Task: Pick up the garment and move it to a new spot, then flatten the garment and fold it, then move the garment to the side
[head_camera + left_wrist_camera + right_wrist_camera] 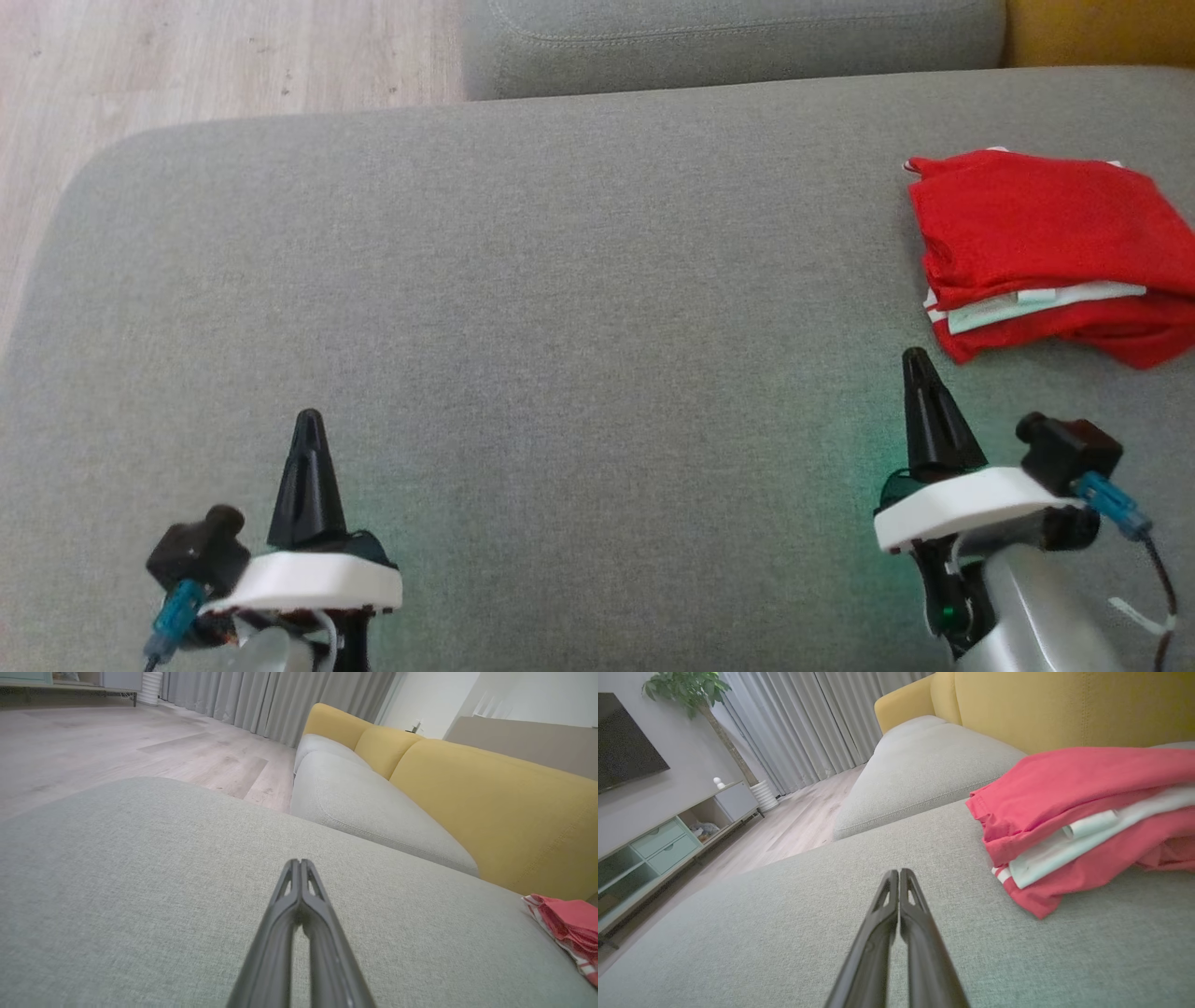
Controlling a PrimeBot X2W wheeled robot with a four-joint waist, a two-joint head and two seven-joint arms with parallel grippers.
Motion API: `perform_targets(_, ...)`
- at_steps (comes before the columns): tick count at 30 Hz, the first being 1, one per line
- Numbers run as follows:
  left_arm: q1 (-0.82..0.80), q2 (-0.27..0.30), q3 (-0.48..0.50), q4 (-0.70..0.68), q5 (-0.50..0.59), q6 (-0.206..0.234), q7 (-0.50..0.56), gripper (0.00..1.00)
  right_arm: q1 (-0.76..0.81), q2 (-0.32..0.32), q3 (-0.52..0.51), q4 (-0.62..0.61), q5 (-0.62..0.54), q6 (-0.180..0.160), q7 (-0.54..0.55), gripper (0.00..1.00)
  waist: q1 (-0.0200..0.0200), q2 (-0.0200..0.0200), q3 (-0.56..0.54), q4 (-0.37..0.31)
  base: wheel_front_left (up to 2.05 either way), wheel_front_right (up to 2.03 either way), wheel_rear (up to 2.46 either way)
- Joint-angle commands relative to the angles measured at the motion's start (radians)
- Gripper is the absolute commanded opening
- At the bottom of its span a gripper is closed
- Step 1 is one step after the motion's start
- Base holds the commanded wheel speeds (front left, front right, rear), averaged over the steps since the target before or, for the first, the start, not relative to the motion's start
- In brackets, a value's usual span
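Red cloth, the garment (1046, 243), lies in a stacked, layered fold at the far right of the grey seat cushion (560, 327), close under the yellow backrest (1064, 704), with a white layer (1046, 301) showing between the red ones. The left tool (308, 425) hovers low over bare cushion well apart from it, fingers pressed together and holding nothing. The right tool (918, 364) is near the garment's front corner but not touching it, also pinched tight and empty.

Since the garment is folded and off to one side, the last step of the task looks done or nearly so. Doing it well now is mostly a matter of restraint. The right arm should draw back and away from the garment rather than sweep across it, because the lower red edge spreads loosely and a passing fingertip could snag it and undo the fold. If the stack needs squaring, a light push on the front edge should do.
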Motion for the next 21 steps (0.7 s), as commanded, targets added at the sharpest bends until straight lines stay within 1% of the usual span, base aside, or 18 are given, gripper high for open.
perform_targets(1, -0.037, 0.001, 0.014, -0.035, -0.027, -0.004, 0.008, 0.00, -0.047, -0.006, -0.009, -0.041, 0.032, 0.000, 0.008, 0.00, 0.0000, 0.0000, -0.001, 0.000, 0.00, 0.00, 0.00)
perform_targets(21, -0.033, 0.002, 0.045, -0.045, -0.215, -0.018, 0.064, 0.00, -0.028, -0.011, -0.035, -0.069, 0.237, 0.000, 0.057, 0.00, 0.0000, 0.0000, -0.015, 0.002, 0.00, 0.00, 0.00)
